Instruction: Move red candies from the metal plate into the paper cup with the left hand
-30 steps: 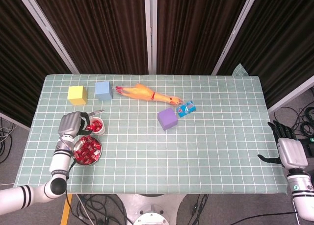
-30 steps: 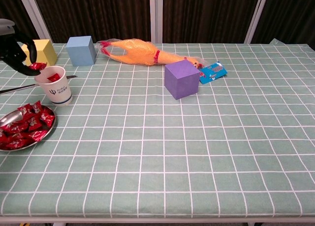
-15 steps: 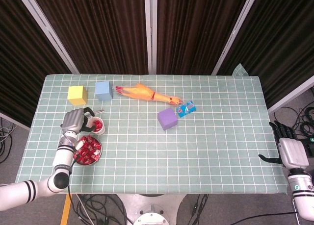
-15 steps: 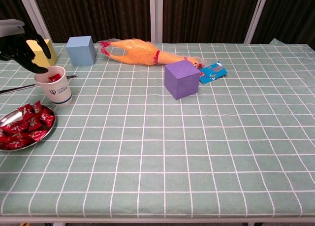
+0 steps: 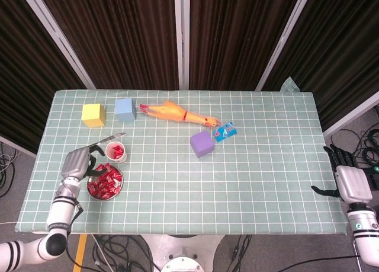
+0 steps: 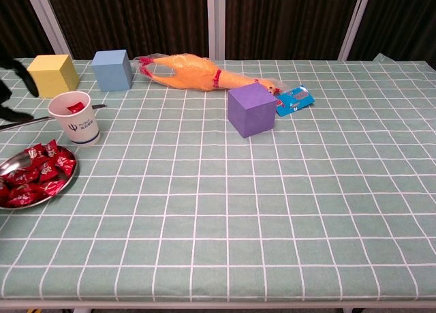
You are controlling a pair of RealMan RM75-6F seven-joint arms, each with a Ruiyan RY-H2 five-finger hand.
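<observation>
release complete: the left hand [image 5: 77, 163], which a second ago pinched a red candy over the paper cup [image 5: 117, 152], has since let it go and pulled back. it now sits just outboard of the metal plate [image 5: 90, 192], fingers apart, holding nothing; the chest view shows only dark fingertips at the frame edge. the cup stands just beyond the hand and inboard of it, upright, with red candy [image 6: 75, 108] visible inside. judgement: one transfer cycle is done, and the hand is placed for a further pick from the plate.

the right hand [image 5: 350, 183] hangs well apart, off the right table edge, fingers spread, empty.

count:
- paper cup: one; contents show at least one candy, exact number not readable.
- metal plate: one, carrying a heap of red candies [image 6: 42, 166], overlapping, roughly a dozen, not countable exactly.
- cubes: three, namely yellow cube [image 5: 93, 114], blue cube [image 5: 125, 109], purple cube [image 5: 202, 143].
- rubber chicken [image 5: 172, 112]: one.
- blue packet [image 5: 224, 131]: one.
- metal utensil [image 5: 110, 138]: one, beyond the cup.
</observation>
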